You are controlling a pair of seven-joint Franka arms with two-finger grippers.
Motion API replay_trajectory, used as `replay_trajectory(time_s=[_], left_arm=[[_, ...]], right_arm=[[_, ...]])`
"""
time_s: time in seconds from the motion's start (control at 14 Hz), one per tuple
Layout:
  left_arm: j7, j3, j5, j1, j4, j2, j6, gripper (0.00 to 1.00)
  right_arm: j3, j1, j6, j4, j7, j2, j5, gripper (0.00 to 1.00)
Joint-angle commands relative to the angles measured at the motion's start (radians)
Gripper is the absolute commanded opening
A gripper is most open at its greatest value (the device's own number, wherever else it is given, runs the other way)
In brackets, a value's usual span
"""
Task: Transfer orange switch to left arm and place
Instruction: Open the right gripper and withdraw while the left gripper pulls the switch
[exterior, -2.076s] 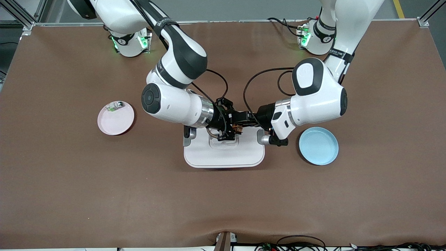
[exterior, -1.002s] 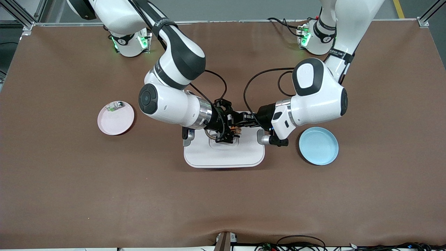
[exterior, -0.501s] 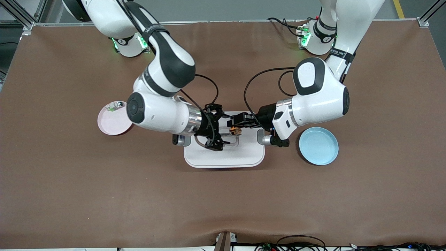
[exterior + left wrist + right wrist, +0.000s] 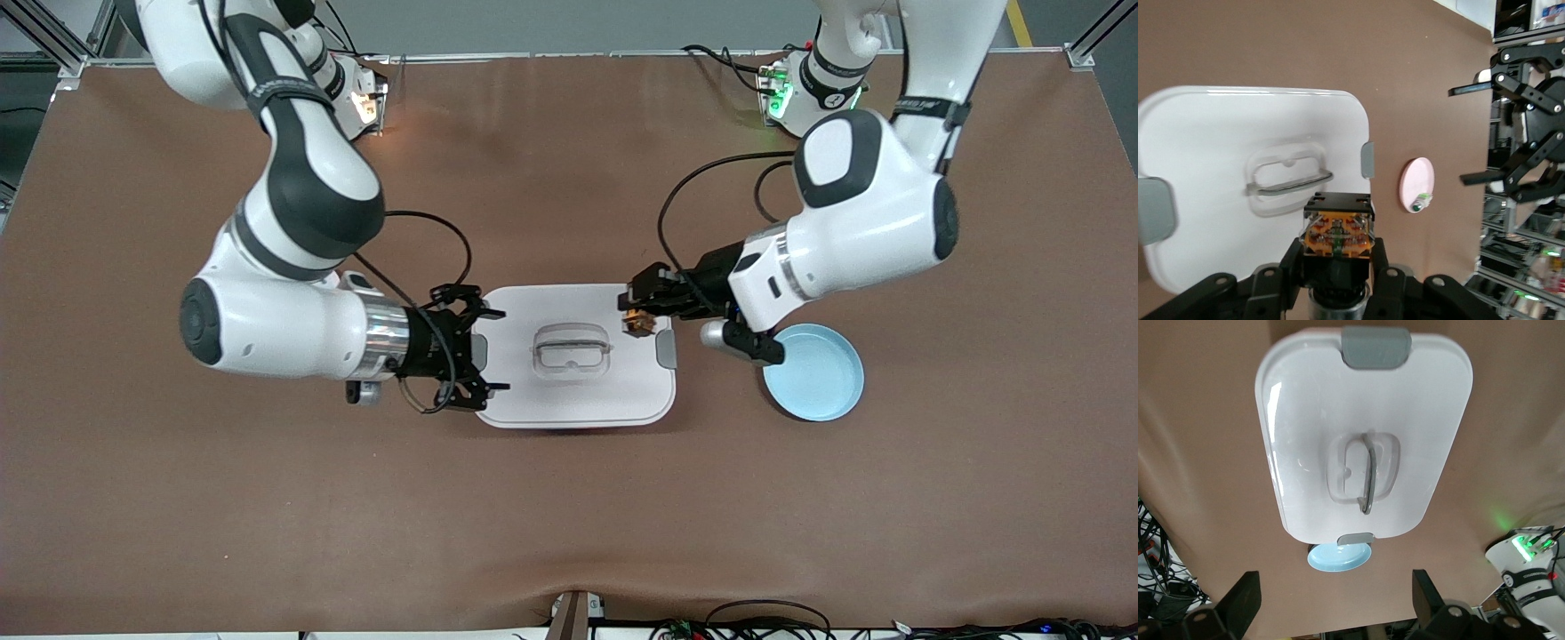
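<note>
The right gripper [image 4: 484, 349] is hovering over the edge of the box [image 4: 578, 391] toward the right arm's end of the table, its fingers [image 4: 491, 314] spreading wide apart with nothing between them. In the right wrist view the two fingertips [image 4: 1245, 595] are framing the white lid [image 4: 1305, 420] from above, with the recessed handle [image 4: 1365, 477] lying between them and the grey side clip [image 4: 1376, 347] showing at one end of the lid. The pink plate [image 4: 1417, 185], carrying a small silvery-green component [image 4: 1421, 201], is lying on the brown table [image 4: 569, 516] past the right gripper, toward the right arm's end; it is showing only in the left wrist view, where the right gripper's open fingers [image 4: 1475, 88] are also appearing farther off.

The left gripper [image 4: 637, 313] is hanging over the corner of the box toward the left arm's end of the table. Its fingers [image 4: 1379, 257] are closing narrowly on the orange switch [image 4: 637, 323], gripping the black body from both sides while the orange end [image 4: 1337, 235] is sticking out past the fingertips, above the lid and clear of it. The blue plate [image 4: 822, 387] is sitting on the table just beside the box, partly under the left arm's wrist.
</note>
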Motion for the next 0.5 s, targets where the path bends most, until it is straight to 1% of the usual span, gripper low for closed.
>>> replay_trajectory(time_s=[0.0,0.14,0.21,0.36,0.43], left_arm=[[-0.004,0.004,0.079,0.052,-0.015,-0.063,-0.084,0.07],[0.009,0.004,0.134,0.121,-0.007,-0.092,-0.188,0.06],[0.010,0.004,0.191,0.148,-0.006,-0.118,-0.228,0.06],[-0.001,0.005,0.318,0.168,-0.009,-0.156,-0.264,0.06],[0.002,0.004,0.347,0.194,-0.010,-0.158,-0.275,0.06]], right_arm=[[0.018,-0.050,-0.071,0.015,-0.128,-0.012,0.008,1.00],[0.008,-0.085,-0.163,0.015,-0.311,-0.028,-0.007,1.00],[0.006,-0.105,-0.211,0.015,-0.411,-0.035,-0.040,1.00],[0.008,-0.137,-0.289,0.015,-0.578,-0.055,-0.111,1.00],[0.008,-0.151,-0.318,0.015,-0.651,-0.067,-0.143,1.00]])
